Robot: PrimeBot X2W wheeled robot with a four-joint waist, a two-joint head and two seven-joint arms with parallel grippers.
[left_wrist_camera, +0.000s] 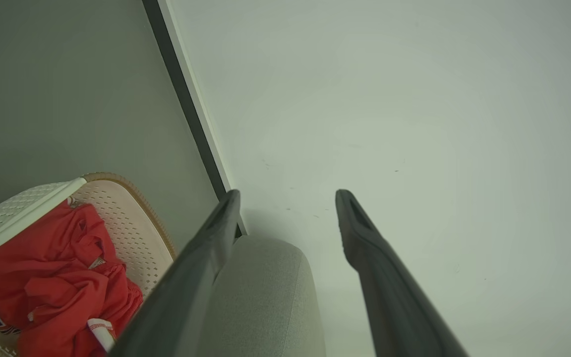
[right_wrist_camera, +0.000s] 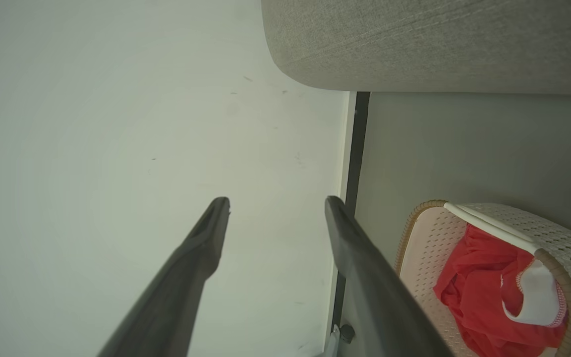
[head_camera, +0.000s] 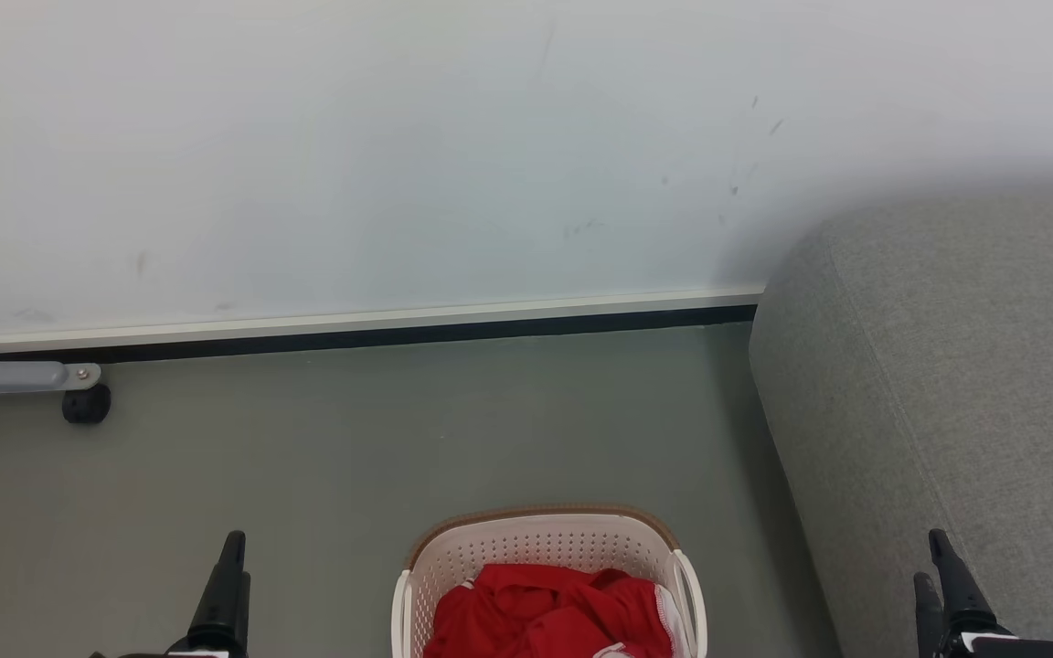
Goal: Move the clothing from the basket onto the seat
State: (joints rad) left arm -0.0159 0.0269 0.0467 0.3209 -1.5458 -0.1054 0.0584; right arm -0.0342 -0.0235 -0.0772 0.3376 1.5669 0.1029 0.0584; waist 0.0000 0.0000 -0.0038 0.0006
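Observation:
The cream basket [head_camera: 540, 525] stands on the floor at the bottom centre of the head view, with the red clothing [head_camera: 549, 612] bunched inside it. The grey seat [head_camera: 947, 384] rises to the right of the basket. My left gripper [head_camera: 232, 548] stands left of the basket, and my right gripper [head_camera: 933, 562] is in front of the seat. In the left wrist view the left gripper [left_wrist_camera: 289, 194] is open and empty, with the basket [left_wrist_camera: 127, 223] and clothing [left_wrist_camera: 52, 277] at lower left. In the right wrist view the right gripper [right_wrist_camera: 276, 200] is open and empty beside the basket [right_wrist_camera: 429, 248].
A pale wall [head_camera: 490, 137] with a white and black baseboard [head_camera: 353, 329] runs behind the grey-green floor [head_camera: 353, 439]. At far left, a grey metal leg with a black caster [head_camera: 86, 402] stands by the baseboard.

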